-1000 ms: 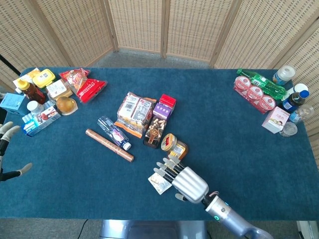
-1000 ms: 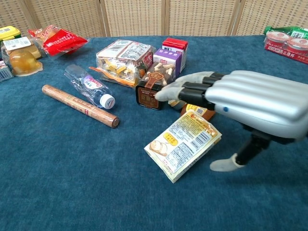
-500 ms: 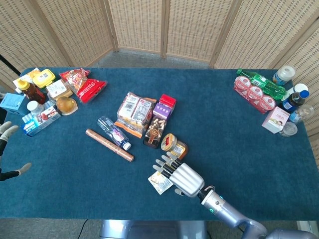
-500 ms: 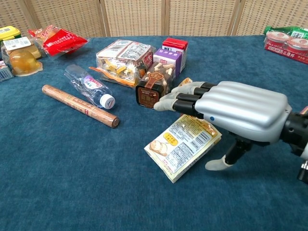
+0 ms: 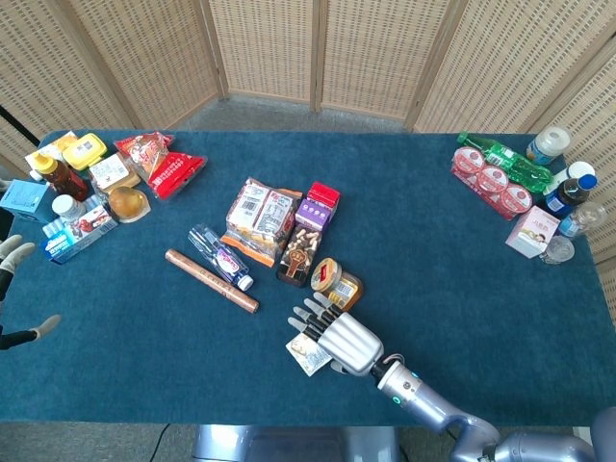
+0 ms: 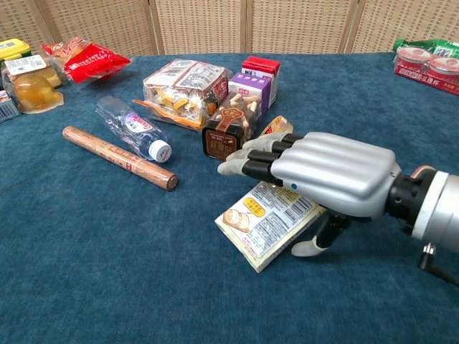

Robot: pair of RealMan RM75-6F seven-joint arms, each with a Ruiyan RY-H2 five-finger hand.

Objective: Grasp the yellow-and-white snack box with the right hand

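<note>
Since the earlier frames we see the right hand [image 6: 326, 175] has slid leftward and lower in the chest view, so it now covers the right part of the yellow-and-white snack box [image 6: 263, 223] where before it hung beside it. Its fingers [image 6: 252, 162] are stretched out flat and side by side, a little apart, above the box, and the thumb [image 6: 310, 246] points down to the cloth at the box's right edge; we cannot tell whether any finger actually touches the box, and nothing is gripped. The box lies flat on the blue table [image 6: 107, 265] in the lower centre of the frame, tilted. In the head view the same hand [image 5: 337, 338] sits at lower centre over the box [image 5: 306, 353].

Just above the fingertips in the chest view stand a dark snack tub [image 6: 222, 137] and a purple carton [image 6: 248, 93], with a clear bag of snacks [image 6: 183, 89] to their left. Left of centre lie a water bottle [image 6: 134, 129] and a brown roll [image 6: 118, 157].

At the far left edge of the head view we see the left hand [image 5: 13, 294], only partly in frame, its fingers apart and holding nothing
</note>
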